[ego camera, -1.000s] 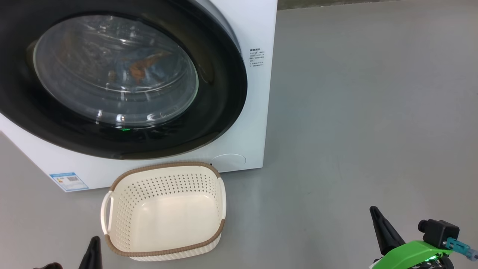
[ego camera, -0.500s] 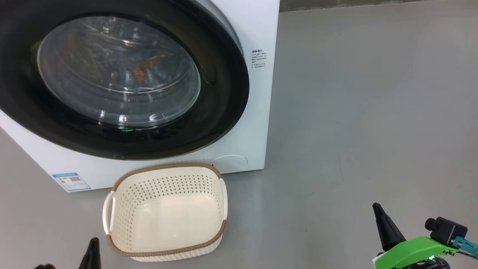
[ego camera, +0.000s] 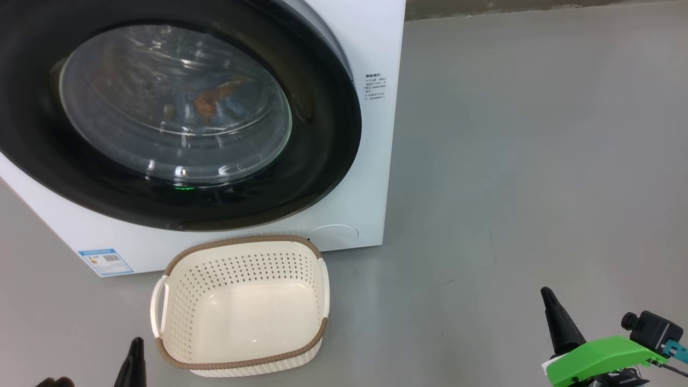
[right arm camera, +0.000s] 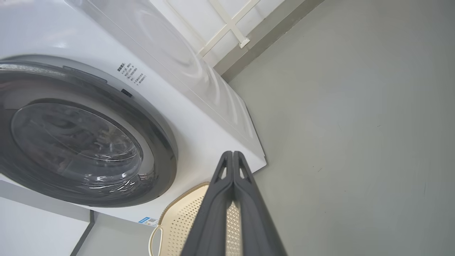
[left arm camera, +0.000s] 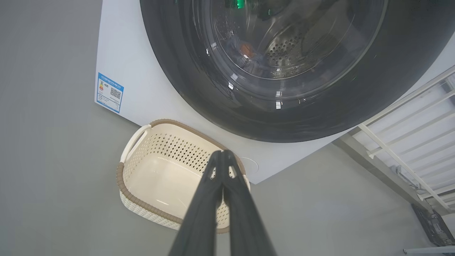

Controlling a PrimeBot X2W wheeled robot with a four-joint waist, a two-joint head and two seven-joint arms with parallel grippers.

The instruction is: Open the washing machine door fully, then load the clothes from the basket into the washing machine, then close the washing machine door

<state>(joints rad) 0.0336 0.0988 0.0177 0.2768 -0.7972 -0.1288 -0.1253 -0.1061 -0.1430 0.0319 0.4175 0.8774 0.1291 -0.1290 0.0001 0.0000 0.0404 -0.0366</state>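
The washing machine (ego camera: pixel 376 48) stands white at the upper left with the washing machine door (ego camera: pixel 322 161) closed flat against its front. Behind the glass window the clothes (ego camera: pixel 215 99) show as blue fabric with an orange patch, also as clothes (left arm camera: pixel 245 49) in the drum. The basket (ego camera: pixel 242 239) sits empty on the floor just before the machine. My left gripper (ego camera: pixel 135 344) is shut at the lower left, beside the basket's near corner. In the left wrist view my left gripper (left arm camera: pixel 222 153) points over the basket (left arm camera: pixel 153 174). My right gripper (ego camera: pixel 547 293) is shut, far right of the basket; its tips (right arm camera: pixel 232 153) touch.
Bare grey floor (ego camera: pixel 510 161) spreads to the right of the machine. A blue label (ego camera: pixel 105 260) marks the machine's lower left corner. A white railing (left arm camera: pixel 401 142) runs beside the machine in the left wrist view. A green mount (ego camera: pixel 596 355) sits behind my right fingers.
The whole head view has drifted a little, so the camera moved. My right gripper's tip stands slightly higher and further right. Both grippers stay shut; the door and basket keep their places.
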